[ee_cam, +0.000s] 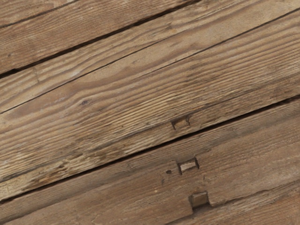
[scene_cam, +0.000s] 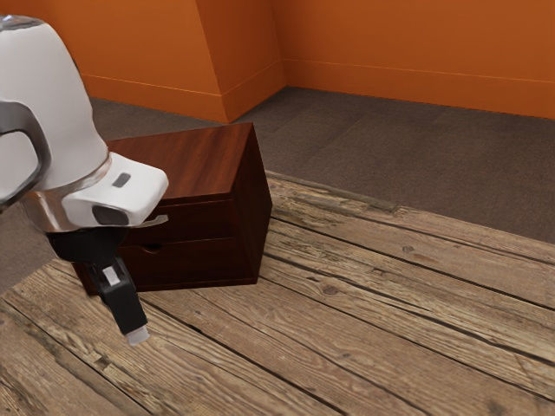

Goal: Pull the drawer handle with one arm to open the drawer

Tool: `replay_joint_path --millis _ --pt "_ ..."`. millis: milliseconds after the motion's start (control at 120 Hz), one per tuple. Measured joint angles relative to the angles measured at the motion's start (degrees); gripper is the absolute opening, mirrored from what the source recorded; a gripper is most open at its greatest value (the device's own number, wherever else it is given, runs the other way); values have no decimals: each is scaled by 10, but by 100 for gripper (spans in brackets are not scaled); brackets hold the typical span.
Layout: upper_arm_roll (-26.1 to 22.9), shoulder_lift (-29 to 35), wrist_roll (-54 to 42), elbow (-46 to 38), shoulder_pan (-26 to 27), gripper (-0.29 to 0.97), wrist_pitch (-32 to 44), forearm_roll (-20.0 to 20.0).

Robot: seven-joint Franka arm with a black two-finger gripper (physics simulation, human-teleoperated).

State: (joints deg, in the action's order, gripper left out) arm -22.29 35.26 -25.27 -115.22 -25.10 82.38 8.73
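Drawer cabinet (scene_cam: 208, 195) set on plank counter (scene_cam: 390, 329). Both fronts seen flush, contents hidden. Handle (scene_cam: 159, 222) seen on cabinet front, upper half. Gripper (scene_cam: 135, 331) hung just before cabinet, low over counter. Jaws state cannot be told.

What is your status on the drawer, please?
Gripper low over the table, in front of the cabinet, not on the handle. Drawer looks shut. No obstruction seen.

Open plank table (scene_cam: 390, 312) beside the cabinet (scene_cam: 250, 195), white arm (scene_cam: 52, 113) seemingly crowding its drawer front (scene_cam: 204, 222)
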Motion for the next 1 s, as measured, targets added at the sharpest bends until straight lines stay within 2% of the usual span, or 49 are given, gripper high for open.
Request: replay_joint_path --millis 150,217,317,375,433,525,625,808,1000 --pt "-7 1 86 -2 4 68 37 36" --pt "44 1 87 -15 4 68 57 35" --pt "140 -1 3 -36 -8 68 111 10" --pt "189 -6 -44 -43 -11 68 135 -14" --pt "213 -15 -88 -63 -13 68 170 -40" --pt "223 -42 -151 -99 -13 68 247 -69" --pt "224 -68 -216 -116 -10 68 328 -82" --pt "225 -112 -321 -131 -3 68 446 -91" --pt "225 -131 -405 -129 7 68 524 -91"
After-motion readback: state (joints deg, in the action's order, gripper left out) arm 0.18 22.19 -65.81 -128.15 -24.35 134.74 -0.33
